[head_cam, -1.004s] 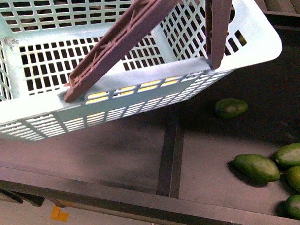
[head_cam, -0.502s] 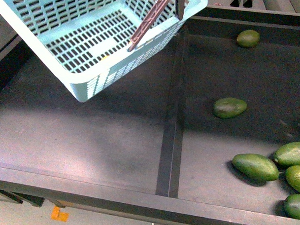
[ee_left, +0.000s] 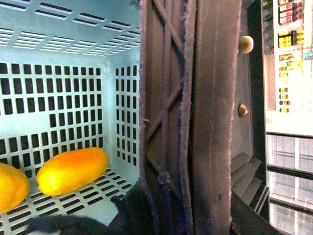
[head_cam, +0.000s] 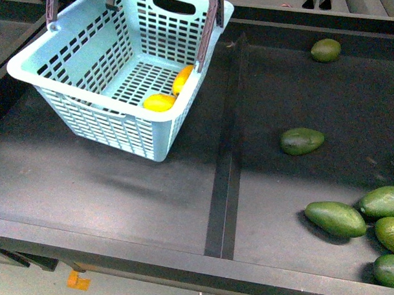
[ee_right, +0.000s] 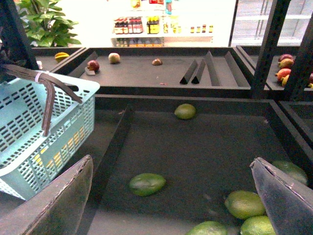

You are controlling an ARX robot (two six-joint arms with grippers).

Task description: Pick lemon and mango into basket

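Observation:
The light teal basket (head_cam: 88, 111) is over the left compartment, tilted. I cannot tell whether its bottom touches the floor. Inside lie the lemon (head_cam: 158, 102) and, against the right wall, the longer mango (head_cam: 183, 79). In the left wrist view the mango (ee_left: 72, 170) lies on the slotted bottom, with the lemon (ee_left: 11, 187) cut off at the edge. My left gripper (ee_left: 181, 218) is shut on the two brown handles (ee_left: 195, 112) pressed together. It is outside the front view. My right gripper (ee_right: 173, 200) hangs open over the right compartment, with nothing between its fingers (ee_right: 63, 205). The basket (ee_right: 34, 132) is to its left.
A raised black divider (head_cam: 227, 155) splits the shelf. Green avocados lie in the right compartment: one in the middle (head_cam: 302, 141), one at the back (head_cam: 326, 50), several at the right edge (head_cam: 337, 219). The shelf's front lip (head_cam: 180, 263) runs along the bottom. More fruit sits on a farther shelf (ee_right: 114, 58).
The basket has swung away from the camera and down over the left compartment. It now sits more level, and the two yellow fruits show inside it.

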